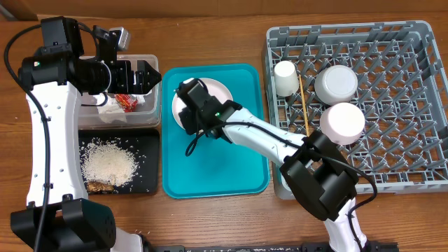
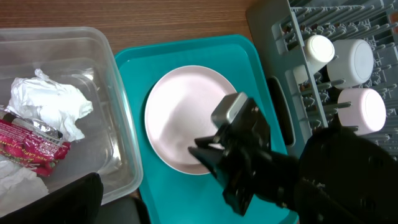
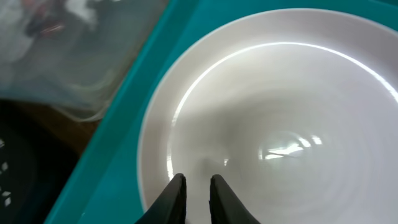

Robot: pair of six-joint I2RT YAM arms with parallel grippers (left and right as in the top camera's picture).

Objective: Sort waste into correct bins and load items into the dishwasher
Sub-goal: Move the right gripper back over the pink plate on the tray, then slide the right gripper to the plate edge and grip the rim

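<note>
At the sorting table, the right gripper (image 3: pixel 196 199) hangs low over the near edge of the pale pink plate (image 3: pixel 280 124), its two fingers drawn nearly together with only a thin gap; we see nothing caught between them. The plate lies flat at the far end of the teal tray (image 1: pixel 217 168), bare and glossy.

To the left, the left gripper (image 1: pixel 148 77) hovers above the right side of the clear tub (image 2: pixel 118 143), fingers spread and empty as far as we can make out. Inside the tub lie crumpled white napkins (image 2: pixel 46 102) with a red wrapper (image 2: pixel 28 146) just beside them. In front of the tub, the black tray (image 1: pixel 150 140) holds a heap of white rice (image 1: pixel 108 166) and brownish scraps (image 1: pixel 98 186) at its front edge.

On the right, the grey dish rack (image 1: pixel 406 105) carries a white cup (image 1: pixel 285 77) at its left side, a white bowl (image 1: pixel 337 84) and a pinkish bowl (image 1: pixel 343 123) near each other, both upside down. We see the chopsticks (image 1: pixel 304 105) lying lengthwise between cup and bowls
</note>
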